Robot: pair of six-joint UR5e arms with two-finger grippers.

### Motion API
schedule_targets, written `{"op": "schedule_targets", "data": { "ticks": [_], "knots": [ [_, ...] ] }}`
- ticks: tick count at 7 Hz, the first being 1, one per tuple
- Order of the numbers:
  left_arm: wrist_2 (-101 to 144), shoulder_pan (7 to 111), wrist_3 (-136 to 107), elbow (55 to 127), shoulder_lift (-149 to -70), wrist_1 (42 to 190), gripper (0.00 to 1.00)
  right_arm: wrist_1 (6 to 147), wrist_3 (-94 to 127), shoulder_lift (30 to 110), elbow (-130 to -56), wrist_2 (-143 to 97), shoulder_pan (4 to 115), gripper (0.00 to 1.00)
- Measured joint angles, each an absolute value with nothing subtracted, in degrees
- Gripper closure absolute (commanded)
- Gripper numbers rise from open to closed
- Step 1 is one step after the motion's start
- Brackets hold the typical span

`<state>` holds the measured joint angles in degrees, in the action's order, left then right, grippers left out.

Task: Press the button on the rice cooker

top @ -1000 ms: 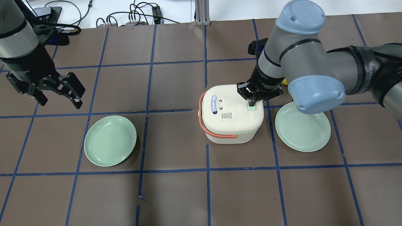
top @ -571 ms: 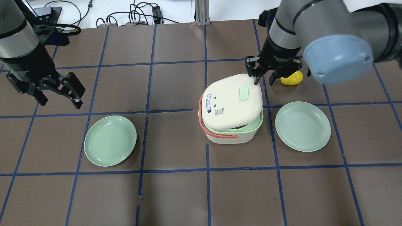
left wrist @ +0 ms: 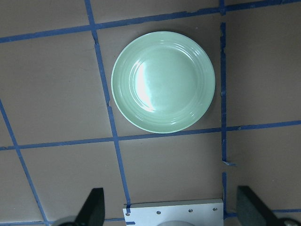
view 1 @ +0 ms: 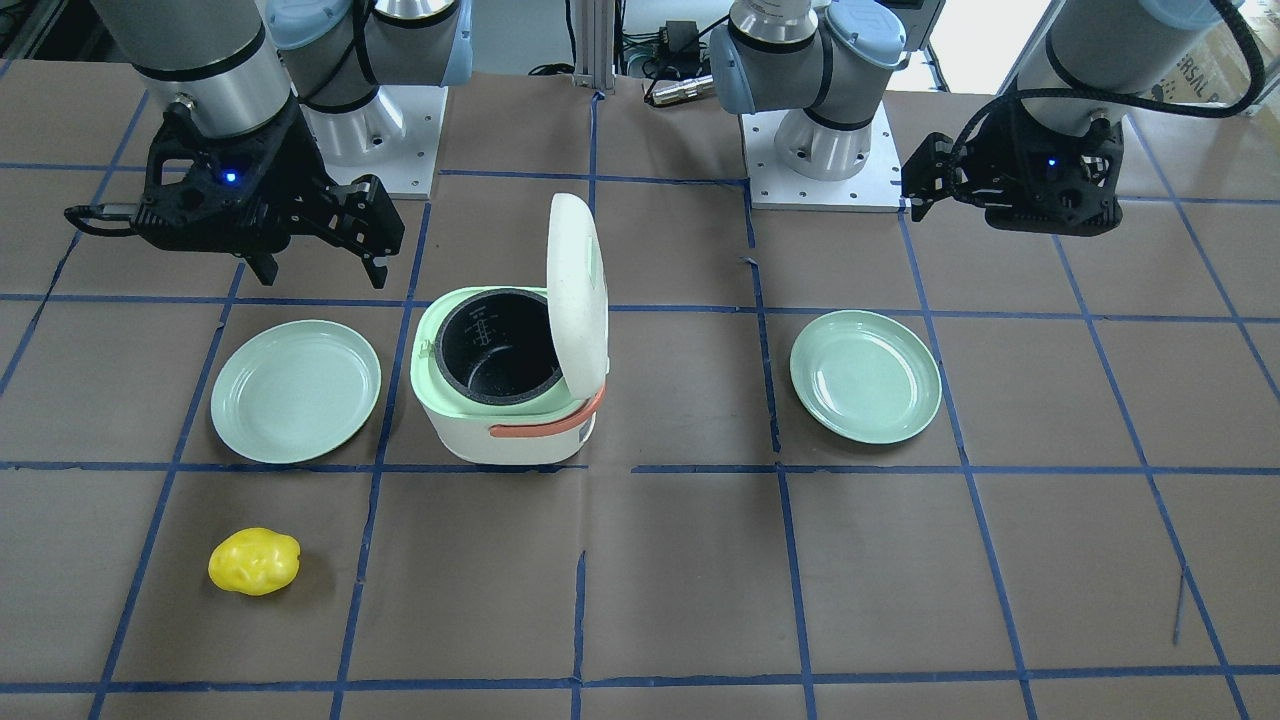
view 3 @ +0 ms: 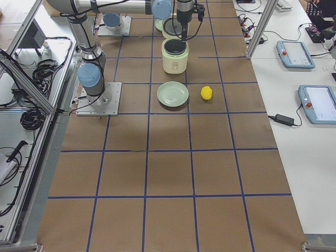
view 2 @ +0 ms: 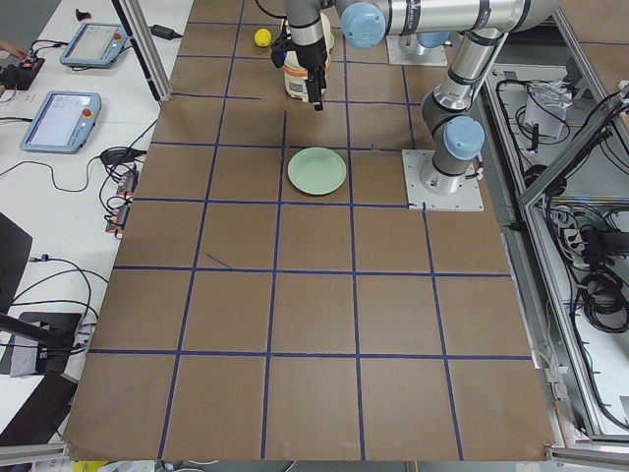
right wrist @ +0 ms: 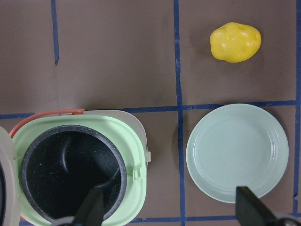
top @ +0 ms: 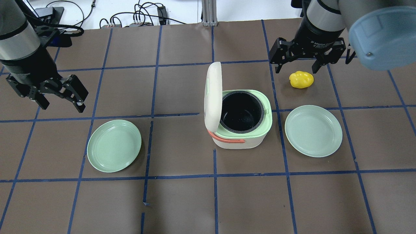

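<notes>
Rice cooker (top: 239, 144): middle of the counter (top: 182, 201), lid (top: 213, 94) upright, dark inner pot (top: 242, 112) exposed.
Right hand (top: 295, 69): released, raised apart from the cooker, near yellow potato (top: 301, 79).
Left hand (top: 62, 106): released, raised near a green plate (top: 113, 145).

1. A brown paper-covered surface (top: 182, 201) fills the scene, divided into large squares by blue tape (top: 260, 174).
2. At its far edge in the overhead view stands an aluminium post (top: 209, 13), with black cables (top: 139, 14) on a white ledge beside it.
3. The right side view shows a white bench (view 3: 310, 173) alongside, carrying grey-blue consoles (view 3: 296, 52).
4. The light is bright and even, with soft shadows.
</notes>
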<state>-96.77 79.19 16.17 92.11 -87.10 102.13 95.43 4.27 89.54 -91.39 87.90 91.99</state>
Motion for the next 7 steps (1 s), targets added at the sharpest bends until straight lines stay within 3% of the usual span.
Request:
{"op": "schedule_targets", "data": {
  "ticks": [7],
  "knots": [
    [-96.8, 79.2, 16.2, 92.1, -87.1, 102.1, 0.0, 94.6, 4.3, 90.3, -93.3, 86.2, 92.4, 0.0]
  ]
}}
